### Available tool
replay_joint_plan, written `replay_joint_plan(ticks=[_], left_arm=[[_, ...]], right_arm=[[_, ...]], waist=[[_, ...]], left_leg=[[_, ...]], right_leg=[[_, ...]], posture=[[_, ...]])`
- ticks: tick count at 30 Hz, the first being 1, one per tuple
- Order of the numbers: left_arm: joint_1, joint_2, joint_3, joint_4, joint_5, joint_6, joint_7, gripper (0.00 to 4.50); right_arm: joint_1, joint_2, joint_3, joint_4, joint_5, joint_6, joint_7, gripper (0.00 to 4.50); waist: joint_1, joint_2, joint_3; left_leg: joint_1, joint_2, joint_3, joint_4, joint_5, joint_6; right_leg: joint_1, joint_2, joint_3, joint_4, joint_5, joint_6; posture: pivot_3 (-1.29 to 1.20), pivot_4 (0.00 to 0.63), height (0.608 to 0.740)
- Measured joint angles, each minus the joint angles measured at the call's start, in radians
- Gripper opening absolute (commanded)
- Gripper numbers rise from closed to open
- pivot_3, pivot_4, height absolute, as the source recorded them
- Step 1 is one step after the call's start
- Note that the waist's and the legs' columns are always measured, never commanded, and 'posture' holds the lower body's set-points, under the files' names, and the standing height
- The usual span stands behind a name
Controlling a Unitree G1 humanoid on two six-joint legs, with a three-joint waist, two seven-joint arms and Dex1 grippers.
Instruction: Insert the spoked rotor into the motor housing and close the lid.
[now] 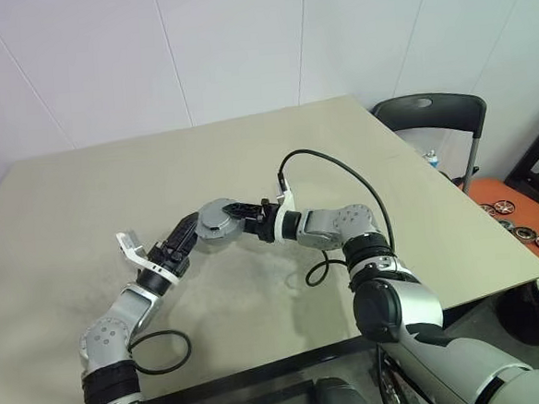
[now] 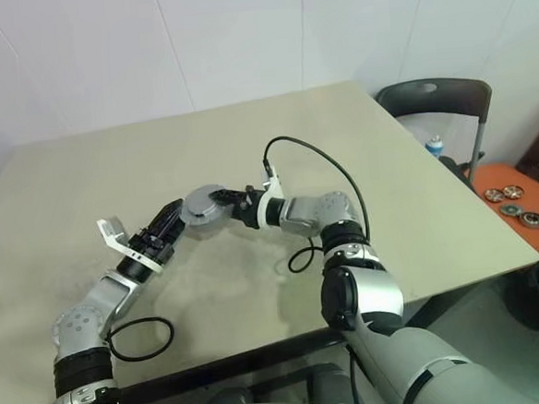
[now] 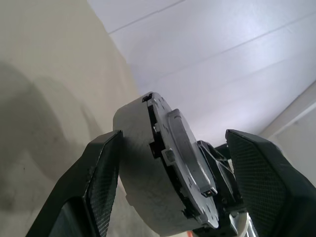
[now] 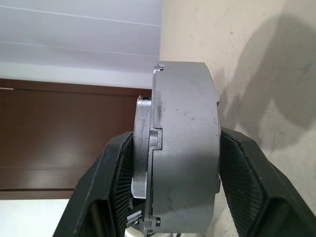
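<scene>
One grey motor assembly, two claws, one folding chair, one table, several discs on the orange mat

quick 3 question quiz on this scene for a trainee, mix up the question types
1. True or false: the grey round motor assembly lies flat on the table.
2. Which claw grips the assembly across its two flat faces? A) left claw B) right claw C) neither
3. Fill in: the left claw's fingers stand ____ on either side of the assembly.

Key
1. False: it is held above the table, between the two arms.
2. B: the right wrist view shows a finger pressed on each face.
3. Open: one finger is near the assembly's face and the other stands clear of it; contact cannot be told.
</scene>
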Motion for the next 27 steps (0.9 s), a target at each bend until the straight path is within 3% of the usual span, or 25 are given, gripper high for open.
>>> replay_joint_plan(ticks=[15,20,27], left_arm=[[0.047,-0.052,0.08,-0.024,-0.313,0.101,0.245,3.54],[0.061,-0.067,0.07,-0.036,-0.36,0.099,0.285,4.48],[0.102,-0.042,0.049,-0.044,-0.384,0.105,0.292,4.48]], right_arm=[[0.0,-0.005,0.002,0.0,-0.001,-0.003,0.0,2.23],[0.0,-0.005,0.004,0.0,-0.002,-0.016,0.0,2.23],[0.0,0.004,0.013,0.0,-0.002,-0.015,0.0,2.23]], waist=[[0.001,-0.001,0.0],[0.0,-0.001,-0.001],[-0.003,-0.001,-0.001]], left_leg=[[0.0,0.0,0.0,0.001,0.0,0.0],[0.0,0.0,0.0,0.001,0.0,0.0],[0.001,0.0,0.001,0.001,0.0,-0.001]], right_leg=[[0.0,0.0,0.0,0.0,0.0,0.0],[0.0,0.0,0.0,0.001,0.0,0.0],[0.0,0.0,0.001,0.001,0.0,0.0]], posture=[[0.0,0.0,0.74],[0.0,0.0,0.74],[0.0,0.0,0.74]])
